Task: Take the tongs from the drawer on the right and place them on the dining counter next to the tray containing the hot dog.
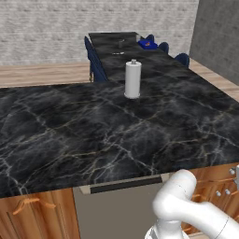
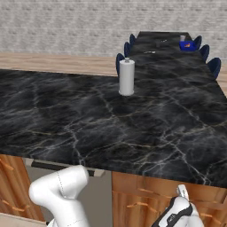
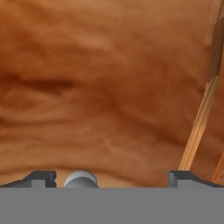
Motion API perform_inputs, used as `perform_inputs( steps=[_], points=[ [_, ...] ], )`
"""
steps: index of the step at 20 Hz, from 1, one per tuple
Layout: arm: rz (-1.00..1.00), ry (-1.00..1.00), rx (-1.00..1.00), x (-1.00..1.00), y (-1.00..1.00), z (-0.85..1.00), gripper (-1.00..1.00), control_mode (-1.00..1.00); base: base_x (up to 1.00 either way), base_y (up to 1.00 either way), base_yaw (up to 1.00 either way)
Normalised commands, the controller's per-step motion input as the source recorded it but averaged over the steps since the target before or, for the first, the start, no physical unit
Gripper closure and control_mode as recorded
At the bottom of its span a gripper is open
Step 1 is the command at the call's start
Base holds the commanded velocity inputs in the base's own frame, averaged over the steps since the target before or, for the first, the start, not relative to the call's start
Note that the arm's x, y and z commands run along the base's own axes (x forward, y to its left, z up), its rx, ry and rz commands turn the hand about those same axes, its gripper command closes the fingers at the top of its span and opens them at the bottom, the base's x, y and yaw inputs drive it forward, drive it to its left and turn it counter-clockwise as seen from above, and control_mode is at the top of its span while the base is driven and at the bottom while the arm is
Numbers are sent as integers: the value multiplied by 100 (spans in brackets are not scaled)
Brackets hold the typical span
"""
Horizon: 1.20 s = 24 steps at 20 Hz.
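My gripper (image 3: pixel 113 180) is open and held close against the orange-brown wooden drawer (image 3: pixel 109 96) front. A round pale grey knob (image 3: pixel 81 178) stands between the fingertips (image 3: pixel 41 178), nearer the left one. In the right base view, my hand (image 2: pixel 178 212) is low at the drawer (image 2: pixel 146 199) under the right end of the marble top. The drawer looks closed and the tongs are hidden. Far back, the blue tray (image 2: pixel 188 45) (image 1: pixel 147 44) with the orange-red hot dog (image 2: pixel 189 44) lies on the dining counter (image 2: pixel 166 49) (image 1: pixel 109 44).
A white paper towel roll (image 1: pixel 132 79) (image 2: pixel 127 76) stands on the broad black marble counter (image 1: pixel 93 130). Dark blue chairs (image 1: pixel 95 63) (image 2: pixel 215 66) line the dining counter. A grey appliance panel (image 1: pixel 116 210) and a wooden door with a curved handle (image 1: pixel 28 203) sit left of the drawers.
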Motion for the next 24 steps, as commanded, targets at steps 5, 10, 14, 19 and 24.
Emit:
perform_inputs(
  steps=[5,10,14,19,24],
  points=[
    [0,-1,1,8,0,-21,-100,-100,0,0,0],
    [0,0,1,13,1,-6,100,-100,0,0,0],
    [0,0,5,34,6,-8,100,-100,0,0,0],
    [0,0,4,37,7,-13,100,-100,0,0,0],
    [0,1,0,24,13,-17,100,-100,0,0,0]
  ],
)
